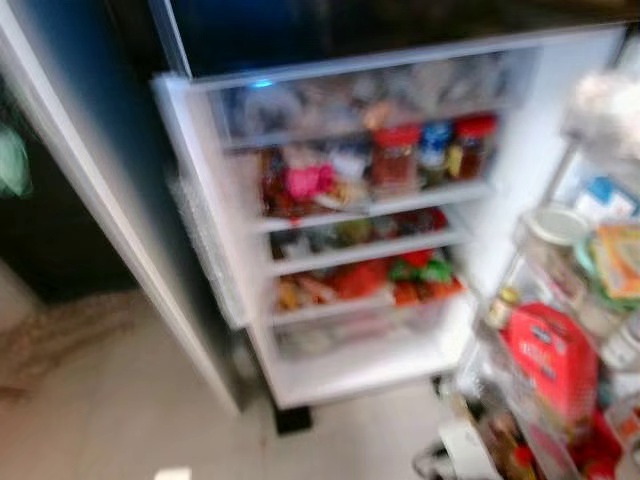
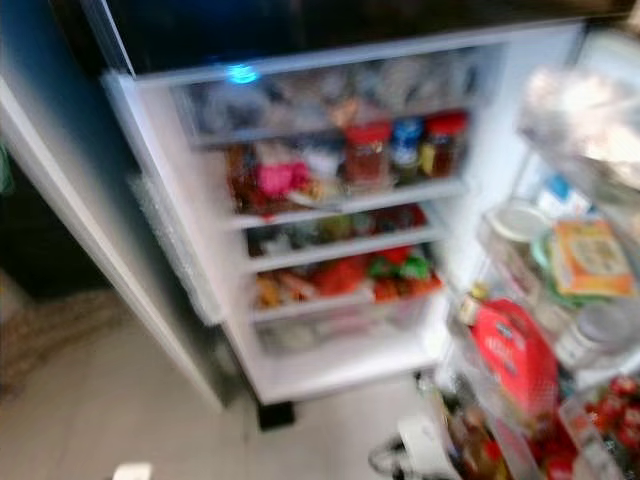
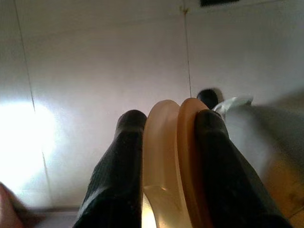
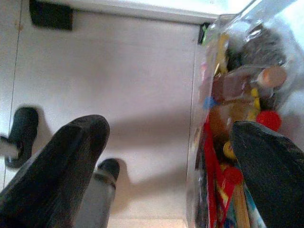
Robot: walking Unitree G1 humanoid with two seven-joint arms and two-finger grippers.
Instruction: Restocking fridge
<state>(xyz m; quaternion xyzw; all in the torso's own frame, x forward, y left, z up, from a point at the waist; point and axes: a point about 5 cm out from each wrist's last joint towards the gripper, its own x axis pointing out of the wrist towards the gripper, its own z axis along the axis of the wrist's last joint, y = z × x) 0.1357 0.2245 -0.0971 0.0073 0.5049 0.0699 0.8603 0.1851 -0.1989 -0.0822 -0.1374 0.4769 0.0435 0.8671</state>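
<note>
The fridge (image 1: 520, 160) stands open before me, its white shelves packed with food. Red-lidded jars (image 1: 397, 155) sit on an upper shelf, and red and green packets (image 1: 420, 275) lie lower down. In the left wrist view my left gripper (image 3: 166, 126) is shut on a tan, round-edged item (image 3: 175, 156) held between its black fingers above the pale floor. In the right wrist view my right gripper (image 4: 171, 137) is open over the floor tiles, beside the door bin holding bottles and red caps (image 4: 237, 142).
The fridge door (image 1: 560, 360) swings open at the right, its racks crowded with a red carton (image 1: 548, 355), jars and bottles. A dark panel (image 1: 90, 120) stands at the left. Pale tiled floor (image 1: 130, 400) lies in front. The eye views are blurred.
</note>
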